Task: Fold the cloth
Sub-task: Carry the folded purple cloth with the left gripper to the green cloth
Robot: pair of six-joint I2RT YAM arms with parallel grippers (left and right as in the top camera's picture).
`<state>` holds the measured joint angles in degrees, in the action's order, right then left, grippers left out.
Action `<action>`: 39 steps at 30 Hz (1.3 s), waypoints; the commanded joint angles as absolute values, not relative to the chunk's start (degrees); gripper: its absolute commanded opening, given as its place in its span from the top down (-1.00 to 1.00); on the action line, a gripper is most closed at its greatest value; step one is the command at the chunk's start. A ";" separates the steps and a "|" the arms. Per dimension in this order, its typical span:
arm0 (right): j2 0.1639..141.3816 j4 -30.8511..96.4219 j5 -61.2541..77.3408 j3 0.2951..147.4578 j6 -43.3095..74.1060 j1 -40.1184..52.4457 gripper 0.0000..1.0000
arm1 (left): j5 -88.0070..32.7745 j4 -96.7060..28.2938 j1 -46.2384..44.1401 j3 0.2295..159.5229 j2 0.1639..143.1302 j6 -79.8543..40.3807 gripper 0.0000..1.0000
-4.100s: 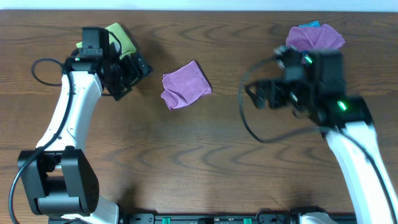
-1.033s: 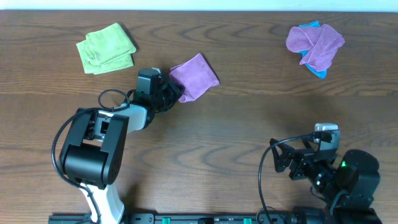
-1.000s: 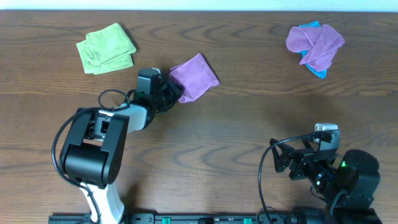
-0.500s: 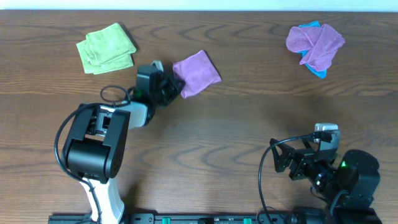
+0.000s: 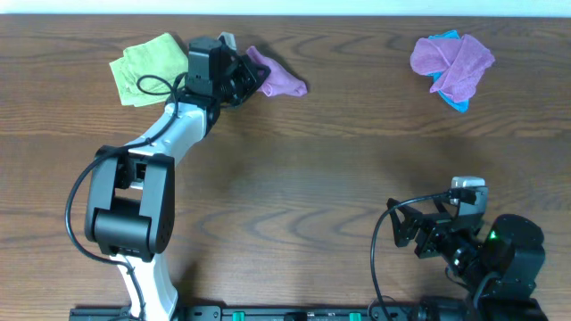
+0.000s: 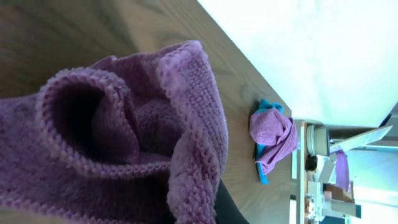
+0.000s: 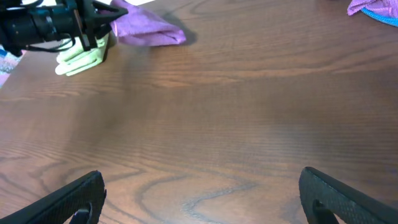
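The purple cloth [image 5: 282,80] hangs bunched in the air near the table's far edge, just right of my left gripper [image 5: 249,77]. That gripper is shut on the cloth's left edge. In the left wrist view the cloth [image 6: 124,124] fills the left half of the frame in a rolled fold and hides the jaws; only one dark finger [image 6: 225,208] shows beside it. My right gripper [image 7: 202,193] stands open over bare wood at the near right [image 5: 407,234], far from the cloth [image 7: 149,30].
A folded green cloth [image 5: 148,66] lies just left of my left gripper, under its arm. A crumpled pile of purple and blue cloths [image 5: 451,59] sits at the far right. Shelving [image 6: 323,168] stands beyond the table's right end.
My left gripper has shut on the purple cloth and carried it toward the far edge, next to the green cloth; the cloth has bunched up. The right arm has moved toward the near edge.
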<state>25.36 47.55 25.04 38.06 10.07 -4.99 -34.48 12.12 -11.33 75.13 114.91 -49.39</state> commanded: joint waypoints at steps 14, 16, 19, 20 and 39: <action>25.12 47.64 25.08 37.69 10.68 -5.39 -0.99 | -36.82 9.58 -6.66 79.83 115.28 -46.83 0.88; 25.12 47.64 25.08 37.69 10.68 -5.39 -0.99 | -36.95 8.16 -5.80 81.58 115.28 -46.24 0.88; 25.12 47.64 25.08 37.69 10.68 -5.39 -0.99 | -36.91 5.72 -4.56 84.60 115.28 -44.99 0.88; 25.12 47.64 25.08 37.69 10.66 -5.39 -0.98 | -36.84 4.91 -4.08 85.73 115.28 -44.64 0.89; 25.12 47.64 25.08 37.69 10.68 -5.39 -0.99 | -29.82 -3.77 6.83 98.13 115.83 -34.85 0.88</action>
